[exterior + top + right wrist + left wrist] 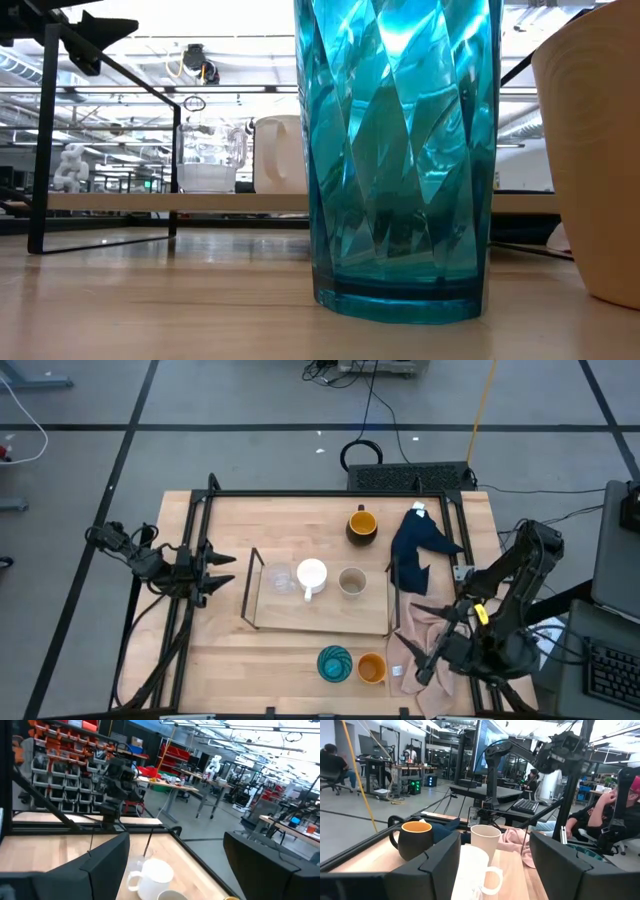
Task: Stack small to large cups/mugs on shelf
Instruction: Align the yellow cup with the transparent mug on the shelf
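Shelf (320, 622) at table centre bearing three vessels in a row: clear glass (281, 577), faint against the wood, white handled mug (312, 575) and beige-grey cup (352, 582). Teal patterned cup (335, 663) and small orange cup (371, 668) stand at the near edge, filling the low view and hiding much behind them; dark mug with yellow inside (362, 523) stands beyond the shelf. Left gripper (222, 572), jaws released, waits at the shelf's left end; right gripper (425, 645), jaws spread and empty, hangs over a pink cloth (420, 628), its fingertips standing out dark against it

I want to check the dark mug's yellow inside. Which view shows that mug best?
The left wrist view: the dark mug stands side-on with its handle and yellow rim showing. The high view shows it small, from above, off the shelf. The low and right wrist views miss it.
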